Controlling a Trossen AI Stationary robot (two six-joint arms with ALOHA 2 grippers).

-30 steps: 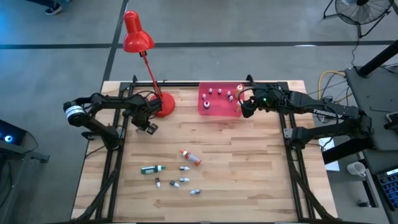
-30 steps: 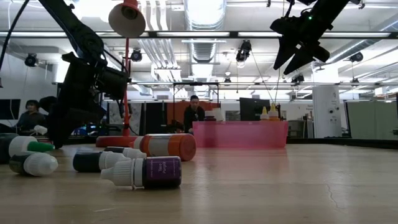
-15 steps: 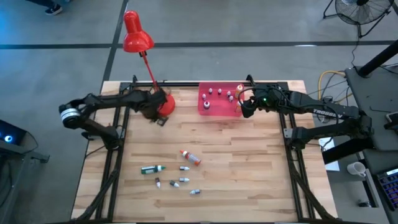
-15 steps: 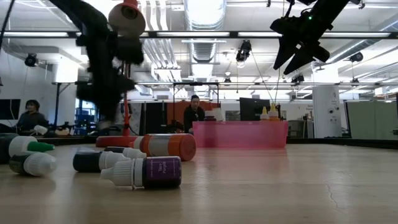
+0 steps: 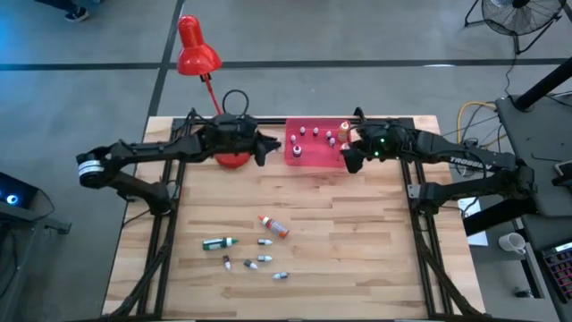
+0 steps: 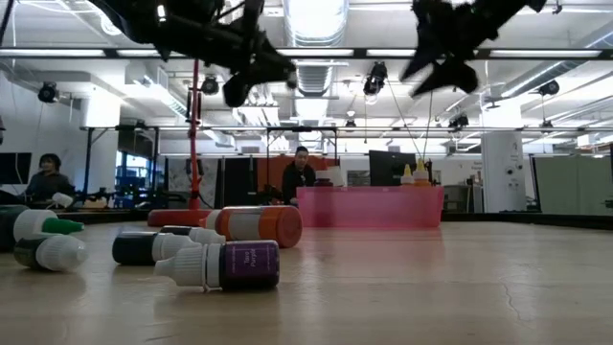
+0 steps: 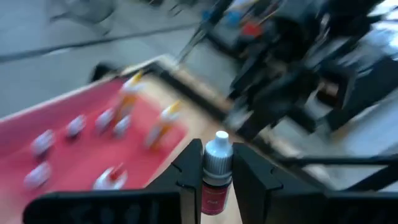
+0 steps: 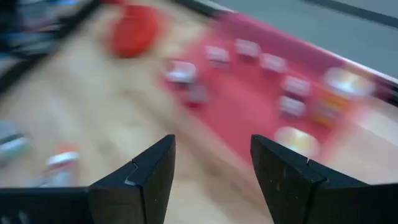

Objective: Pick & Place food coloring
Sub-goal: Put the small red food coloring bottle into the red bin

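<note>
My left gripper (image 5: 264, 148) hangs high by the left end of the pink tray (image 5: 308, 159). It is shut on a small food coloring bottle (image 7: 216, 180) with a red label and a whitish cap. My right gripper (image 5: 347, 161) stands open above the tray's right end, with nothing between its fingers (image 8: 211, 146). Several bottles stand upright in the tray. More food coloring lies on its side on the near half of the table: an orange-red bottle (image 5: 273, 226), a dark green one (image 5: 217, 242) and several tiny ones (image 5: 259, 261). My left gripper pinches the small bottle's labelled body (image 7: 213, 198) between its two fingers, one on each side. The whitish cap (image 7: 219, 152) sticks out free of the fingers. The fingers come at it about level, from the table's left. The bottle is lifted clear of the table.
The red desk lamp stands with its base (image 5: 231, 159) just behind my left gripper and its head (image 5: 197, 49) beyond the far edge. Bare wood lies between the tray and the loose bottles. People (image 6: 300, 174) show in the room behind the table.
My left gripper has risen from in front of the lamp base and swung toward the table's right and far side, up to the tray's left end. It has tipped from pointing down to about level and carries the small bottle. My right gripper has tipped a little where it hangs.
</note>
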